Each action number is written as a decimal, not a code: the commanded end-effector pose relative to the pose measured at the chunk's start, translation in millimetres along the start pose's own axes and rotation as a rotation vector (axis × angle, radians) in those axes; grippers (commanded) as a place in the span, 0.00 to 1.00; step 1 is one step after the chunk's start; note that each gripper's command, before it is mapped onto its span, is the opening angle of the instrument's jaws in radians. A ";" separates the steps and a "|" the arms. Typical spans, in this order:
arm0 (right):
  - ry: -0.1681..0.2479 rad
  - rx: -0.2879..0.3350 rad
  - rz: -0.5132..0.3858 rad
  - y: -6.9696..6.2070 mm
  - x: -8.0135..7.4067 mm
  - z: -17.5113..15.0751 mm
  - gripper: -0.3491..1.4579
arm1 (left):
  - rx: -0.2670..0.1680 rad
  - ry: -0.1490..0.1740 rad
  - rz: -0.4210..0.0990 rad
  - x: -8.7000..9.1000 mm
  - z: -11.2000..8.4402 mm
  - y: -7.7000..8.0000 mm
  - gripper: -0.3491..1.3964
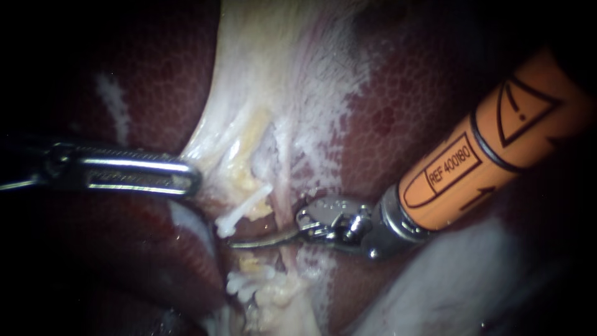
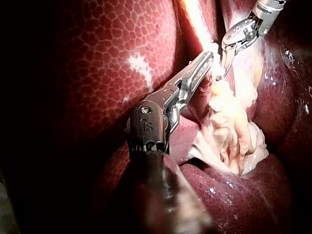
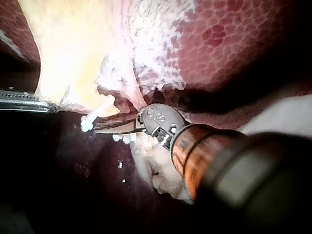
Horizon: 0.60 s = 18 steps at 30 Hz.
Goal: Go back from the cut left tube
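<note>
Now | left instrument (image 1: 188, 178) level, claw pinching pale tissue (image 1: 249, 118) | right instrument (image 1: 245, 243) slanted (claw pressed together)

A surgical work field, seen close up: raw organ tissue fills every view, brightly lit with darkness around. Mottled red liver (image 1: 429, 93) lies under both tools, with pale tissue (image 1: 267, 74) between them. The steel left instrument (image 1: 191, 178) clamps that pale tissue's edge in its jaws; the right instrument (image 1: 242, 243), orange-shafted, ends in thin curved blades lying together. White clips (image 1: 244, 211) sit just beside those blades.
</note>
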 end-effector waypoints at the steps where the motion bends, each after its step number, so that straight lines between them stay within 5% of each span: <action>1: 0.000 0.000 0.000 0.0 0.0 0.0 0.00 | 0.001 0.000 0.000 0.0 0.0 0.0 0.00; 18: -0.007 0.015 -0.004 -0.1 -0.2 0.3 0.00 | 0.001 0.000 0.000 0.0 0.0 0.0 0.00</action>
